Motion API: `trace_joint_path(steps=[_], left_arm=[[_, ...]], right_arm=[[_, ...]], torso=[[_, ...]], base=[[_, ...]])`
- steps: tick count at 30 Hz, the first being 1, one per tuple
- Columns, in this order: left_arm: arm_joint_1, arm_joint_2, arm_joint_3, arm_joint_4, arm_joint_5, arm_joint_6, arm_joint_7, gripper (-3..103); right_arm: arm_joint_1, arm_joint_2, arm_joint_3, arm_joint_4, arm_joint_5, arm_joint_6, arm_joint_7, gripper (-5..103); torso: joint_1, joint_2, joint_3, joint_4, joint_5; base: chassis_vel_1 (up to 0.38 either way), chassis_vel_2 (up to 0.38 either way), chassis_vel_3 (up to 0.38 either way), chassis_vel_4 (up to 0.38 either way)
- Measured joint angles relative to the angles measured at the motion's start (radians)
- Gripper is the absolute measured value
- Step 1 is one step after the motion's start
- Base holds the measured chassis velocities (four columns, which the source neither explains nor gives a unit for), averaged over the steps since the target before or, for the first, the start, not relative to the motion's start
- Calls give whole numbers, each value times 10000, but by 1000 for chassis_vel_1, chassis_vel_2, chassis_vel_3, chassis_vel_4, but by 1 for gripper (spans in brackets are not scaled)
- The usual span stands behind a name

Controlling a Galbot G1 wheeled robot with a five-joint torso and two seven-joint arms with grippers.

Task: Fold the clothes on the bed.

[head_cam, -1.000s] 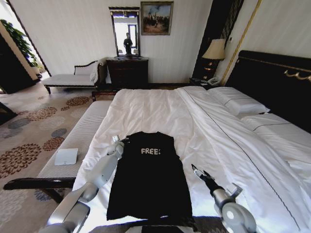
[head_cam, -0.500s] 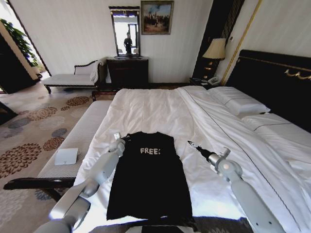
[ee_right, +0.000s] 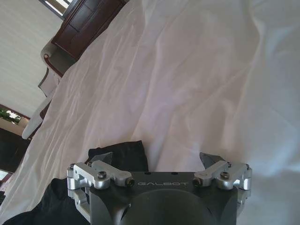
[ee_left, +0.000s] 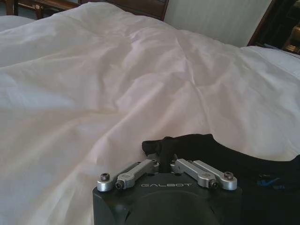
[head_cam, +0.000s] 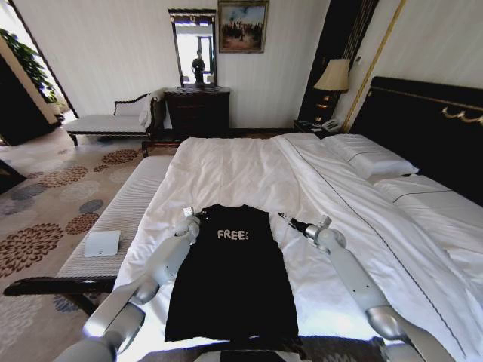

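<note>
— Where's the black T-shirt?
— Flat on the bed, lettering up.
— And the left gripper?
— Fingers pinched on the shirt's left shoulder corner, it seems.
— The right gripper?
— Fingers spread, at the shirt's right shoulder; contact unclear.

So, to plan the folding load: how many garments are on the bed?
1: a black T-shirt lying flat on the bed's near end, between the left gripper at its collar corner and the right gripper. The duvet could hide others.
</note>
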Motion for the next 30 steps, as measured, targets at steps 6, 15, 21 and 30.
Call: trace_joint_path(steps=[6,15,21,30], left_arm=[[6,-124,2,13,-16,-31,93,3],[-58,-189,69,13,-50,-43,172,3],[-83,-215,148,-39,-58,-46,312,3],[-95,-368,182,34,0,-63,412,3]], right_arm=[[418,508,-360,-540,-562,172,-343,100],[1030,1206,-549,-1718,-1616,490,-978,100],[1591,1604,-483,-3021,-2227,761,-1462,100],[2155,1750,-399,-4059,-2614,1034,-1727,99]], torso=[[-1,0,-1,-5,2],[-1,1,0,-3,0],[0,1,0,-1,1],[0,1,-1,-3,1]], base=[[0,0,0,0],[0,0,0,0],[0,0,0,0],[0,0,0,0]])
